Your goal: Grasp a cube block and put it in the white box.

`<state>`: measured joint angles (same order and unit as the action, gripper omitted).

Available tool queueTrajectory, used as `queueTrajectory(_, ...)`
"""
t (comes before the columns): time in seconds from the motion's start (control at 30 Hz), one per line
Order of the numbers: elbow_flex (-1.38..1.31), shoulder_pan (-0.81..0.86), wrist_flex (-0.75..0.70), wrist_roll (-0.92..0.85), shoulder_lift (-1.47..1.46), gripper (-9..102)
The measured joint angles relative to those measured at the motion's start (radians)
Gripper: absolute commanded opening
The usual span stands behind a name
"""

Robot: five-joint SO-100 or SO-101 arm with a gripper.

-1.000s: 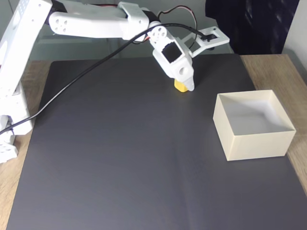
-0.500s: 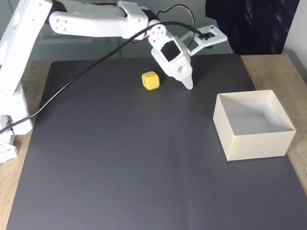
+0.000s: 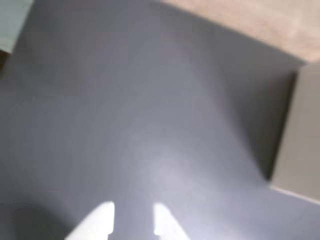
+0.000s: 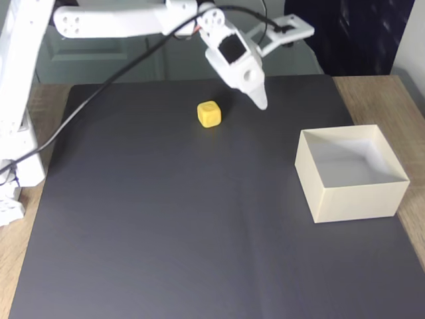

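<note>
- Over on the dark mat (image 4: 199, 232), the cube block (image 4: 209, 113) sits loose by itself. A second ago it was tucked right under the gripper (image 4: 260, 101), then it popped out to the left in the fixed view.
- Since then the gripper has lifted up and away, empty. In the wrist view its fingertips (image 3: 102, 216) stand a narrow gap apart with only mat between them.
- The white box (image 4: 350, 197) is still empty, well off to the right.
- Looks to me like a fumbled grab, so it'll need another approach.
</note>
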<state>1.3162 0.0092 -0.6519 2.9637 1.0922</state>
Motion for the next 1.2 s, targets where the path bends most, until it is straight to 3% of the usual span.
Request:
queueTrajectory(0.27, 0.285, -0.021, -0.043, -0.002, 0.287, 29)
queueTrajectory(0.5, 0.514, -0.023, -0.043, -0.009, 0.472, 33)
queueTrajectory(0.97, 0.569, 0.005, -0.028, -0.002, 0.491, 37)
queueTrajectory(1.2, 0.569, 0.029, -0.021, -0.009, 0.472, 47)
